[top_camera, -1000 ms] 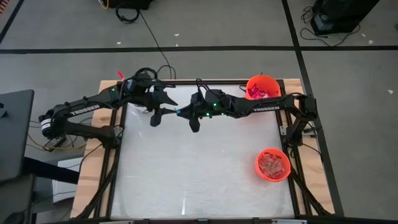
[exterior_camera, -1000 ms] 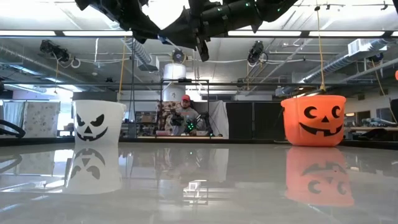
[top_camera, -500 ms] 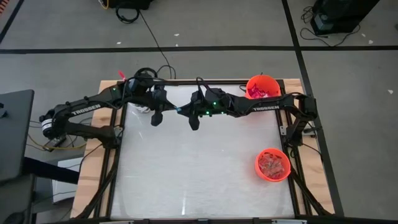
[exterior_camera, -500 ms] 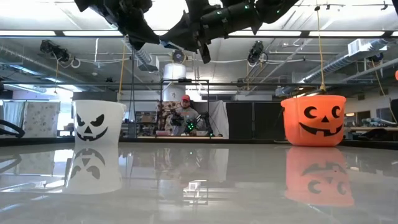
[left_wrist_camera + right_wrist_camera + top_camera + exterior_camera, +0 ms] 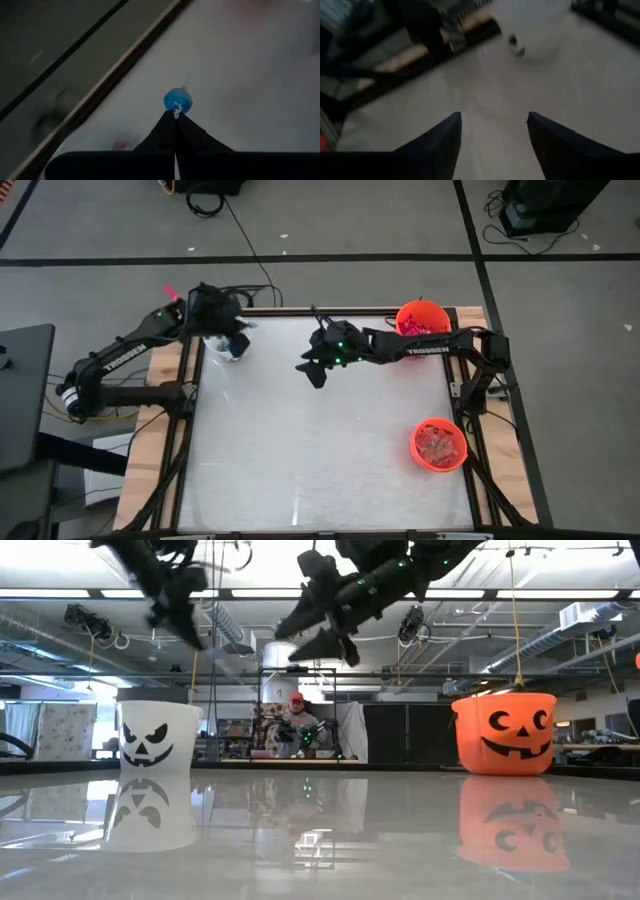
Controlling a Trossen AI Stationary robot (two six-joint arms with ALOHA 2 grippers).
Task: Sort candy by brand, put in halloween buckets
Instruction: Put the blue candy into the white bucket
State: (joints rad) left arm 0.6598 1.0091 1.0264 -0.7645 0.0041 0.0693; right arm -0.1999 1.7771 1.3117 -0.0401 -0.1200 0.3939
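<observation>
My left gripper (image 5: 175, 119) is shut on a small round blue candy (image 5: 178, 99). In the high view it hangs over the white halloween bucket (image 5: 228, 352) at the table's far left corner. That bucket shows a dark face in the low view (image 5: 155, 735). My right gripper (image 5: 315, 367) hovers above the far middle of the table, open, with nothing between its fingers (image 5: 492, 125). Two orange buckets hold candy, one at the far right (image 5: 422, 320) and one at the near right (image 5: 440, 445). My left gripper pinches the blue candy by the twisted wrapper end (image 5: 176, 108) at its fingertips. The candy sticks out beyond the fingers, lifted clear of the table. The fingers slant downward.
The white tabletop (image 5: 320, 450) has a wooden frame edge (image 5: 165, 410) on the left. An orange bucket with a jack-o'-lantern face (image 5: 505, 730) stands at the right in the low view. A person (image 5: 297, 730) sits in the room beyond the table.
My two grippers met over the far middle of the table around the blue candy. My left gripper shut on it, then swung toward the table's far left corner, over the white bucket, turning as it went. My right gripper opened and tipped downward.
</observation>
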